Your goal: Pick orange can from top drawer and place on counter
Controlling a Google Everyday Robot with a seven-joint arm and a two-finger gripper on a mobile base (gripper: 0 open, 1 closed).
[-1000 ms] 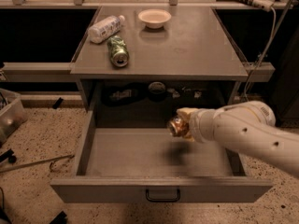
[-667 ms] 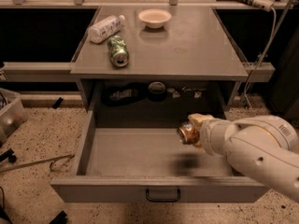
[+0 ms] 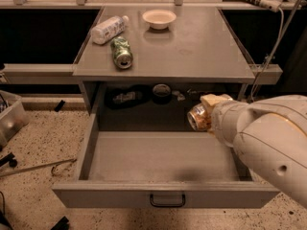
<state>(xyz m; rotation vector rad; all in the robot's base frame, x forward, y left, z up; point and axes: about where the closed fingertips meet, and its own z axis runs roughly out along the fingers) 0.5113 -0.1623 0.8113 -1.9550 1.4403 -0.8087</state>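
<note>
The orange can (image 3: 197, 118) lies on its side in my gripper (image 3: 202, 113), silver end facing left. The gripper is shut on the can and holds it above the right rear part of the open top drawer (image 3: 144, 157), just below the counter's front edge. One tan finger (image 3: 212, 100) shows above the can. My white arm fills the lower right and hides the drawer's right side. The drawer's floor is bare, and its front panel carries a black wire handle (image 3: 167, 201). The grey counter (image 3: 196, 47) lies above.
On the counter's left part lie a green can (image 3: 121, 52) and a white plastic bottle (image 3: 109, 28), with a pale bowl (image 3: 159, 18) behind them. Dark items (image 3: 125, 97) sit in the cabinet recess behind the drawer. A cable and bracket (image 3: 268, 66) stand at the right.
My gripper has carried the orange can to the right and then upward, from low over the drawer floor to near the counter's front edge.
</note>
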